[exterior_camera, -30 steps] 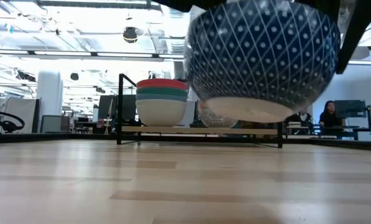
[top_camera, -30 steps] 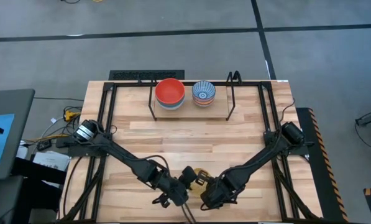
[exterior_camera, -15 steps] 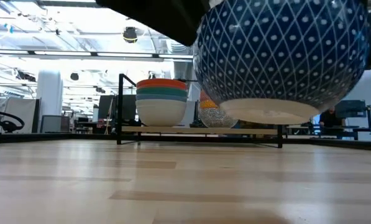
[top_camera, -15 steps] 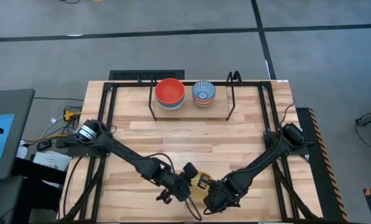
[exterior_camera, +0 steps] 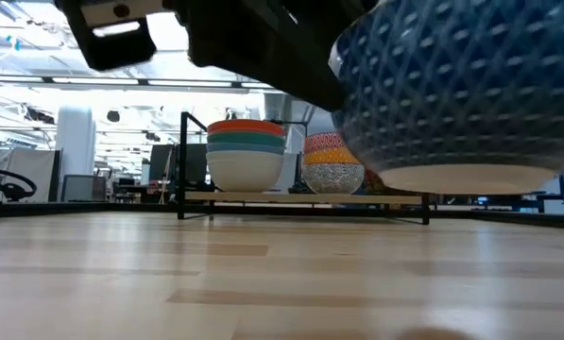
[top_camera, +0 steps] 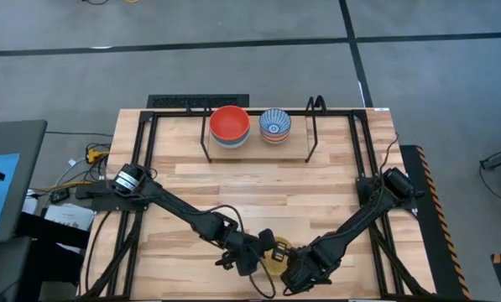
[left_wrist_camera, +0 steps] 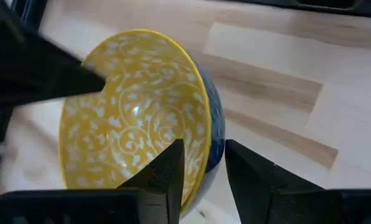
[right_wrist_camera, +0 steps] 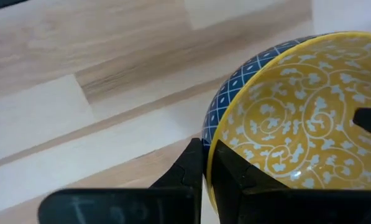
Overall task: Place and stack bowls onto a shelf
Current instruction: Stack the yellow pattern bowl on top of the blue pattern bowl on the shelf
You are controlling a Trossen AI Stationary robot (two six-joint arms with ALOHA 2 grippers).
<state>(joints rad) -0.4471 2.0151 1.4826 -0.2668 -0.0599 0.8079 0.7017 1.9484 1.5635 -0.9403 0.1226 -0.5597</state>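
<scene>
While lifted: bowl, yellow patterned inside and blue-white patterned outside (exterior_camera: pixel 461 104), clear of the butcher-block tabletop (top_camera: pixel 258 189), near edge.
Right gripper (right_wrist_camera: pixel 209 163): pinched on the rim, carrying.
Left gripper (left_wrist_camera: pixel 204 163): astride rim, steadying.
Shelf (top_camera: pixel 258 151): far, two stacks.

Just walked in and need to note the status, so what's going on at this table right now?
Both arms are at the table's near edge, handling a bowl, yellow patterned inside and blue-white patterned outside, held above the tabletop. The right gripper pinches the rim; the left gripper straddles the rim opposite. On the shelf sit two stacks, one topped by a red bowl.
</scene>
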